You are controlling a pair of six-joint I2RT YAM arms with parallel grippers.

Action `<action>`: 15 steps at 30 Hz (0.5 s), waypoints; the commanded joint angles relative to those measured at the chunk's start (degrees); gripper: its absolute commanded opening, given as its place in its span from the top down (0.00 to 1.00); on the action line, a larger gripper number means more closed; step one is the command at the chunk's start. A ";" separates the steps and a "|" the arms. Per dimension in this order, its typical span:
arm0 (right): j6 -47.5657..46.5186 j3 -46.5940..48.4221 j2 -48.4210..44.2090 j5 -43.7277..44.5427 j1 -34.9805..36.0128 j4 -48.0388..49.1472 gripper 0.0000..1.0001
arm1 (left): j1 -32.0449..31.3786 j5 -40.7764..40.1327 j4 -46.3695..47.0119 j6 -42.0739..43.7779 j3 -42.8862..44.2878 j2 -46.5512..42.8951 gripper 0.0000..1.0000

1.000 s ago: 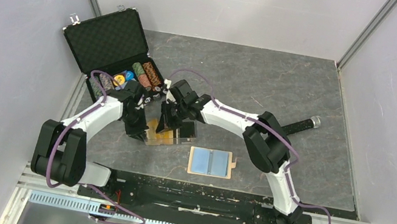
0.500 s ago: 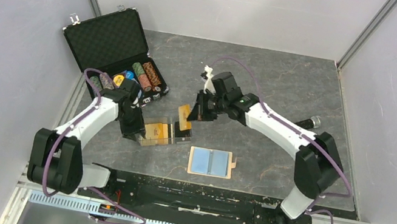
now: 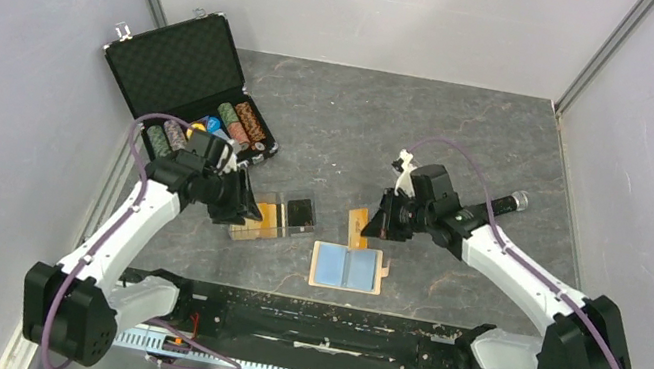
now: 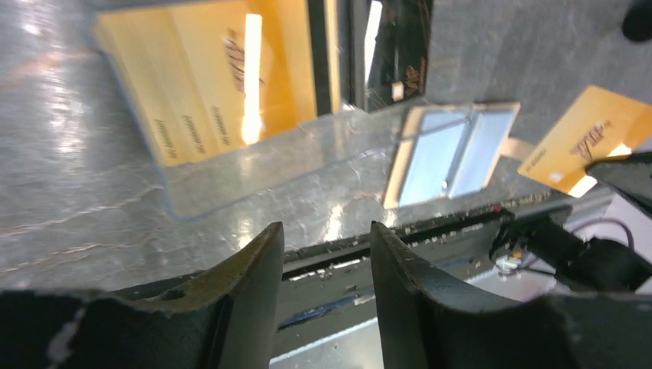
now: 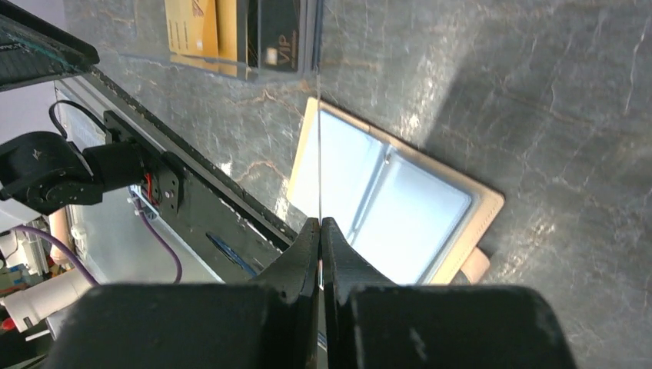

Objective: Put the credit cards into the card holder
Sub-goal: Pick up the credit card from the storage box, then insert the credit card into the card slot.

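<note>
- The right gripper (image 5: 319, 231) pinches one gold card (image 3: 358, 227); the open card holder (image 3: 347, 267) lies right under it.
- The left gripper (image 4: 324, 234) is open and empty, near the clear box (image 3: 271, 218).
- No card is in yet; more cards (image 4: 207, 69) wait in that box.

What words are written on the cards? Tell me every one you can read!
"VIP": on the black card in the clear box.
Gold cards in that box: print too blurred to read.
Gold card in the right gripper: logo too blurred to read.
</note>
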 commanded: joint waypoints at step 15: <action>7.40 -15.77 -6.54 -5.98 -0.49 9.42 1.00 | -31.18 -4.15 23.79 -21.38 -6.37 9.72 0.65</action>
